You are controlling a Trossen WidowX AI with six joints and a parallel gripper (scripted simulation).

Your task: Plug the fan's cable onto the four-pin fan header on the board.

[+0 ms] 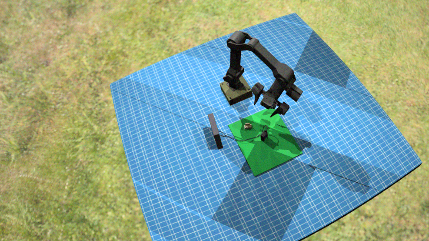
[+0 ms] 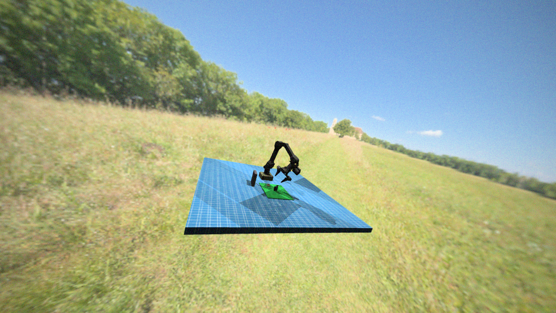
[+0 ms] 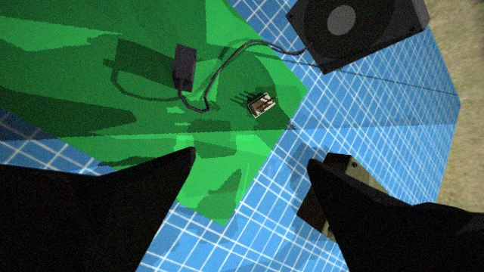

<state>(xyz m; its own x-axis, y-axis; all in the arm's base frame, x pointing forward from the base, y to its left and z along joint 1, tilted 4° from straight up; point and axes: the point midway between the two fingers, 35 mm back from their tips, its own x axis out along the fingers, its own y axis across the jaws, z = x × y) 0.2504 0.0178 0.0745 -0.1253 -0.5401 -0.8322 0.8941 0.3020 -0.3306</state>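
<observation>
The green board (image 1: 263, 164) (image 2: 278, 195) (image 3: 223, 189) lies flat on the table. The white four-pin header (image 1: 247, 126) (image 2: 268, 185) (image 3: 259, 105) stands on it with bare pins showing. The black plug (image 1: 264, 136) (image 2: 276, 188) (image 3: 184, 67) is on or just over the board, apart from the header. The dark cable (image 3: 253, 41) runs from the plug to the fan (image 1: 215, 133) (image 2: 253, 178) (image 3: 341, 45). My gripper (image 1: 263, 109) (image 2: 279, 178) (image 3: 251, 158) is wide open and empty, above the board's edge nearest my base, touching neither plug nor header.
The fan stands upright beside the board on the blue gridded table (image 1: 184, 204) (image 2: 217, 218). My arm's base block (image 1: 236, 93) (image 2: 266, 176) (image 3: 337, 163) stands behind the board. Dark shadows cross the board and table.
</observation>
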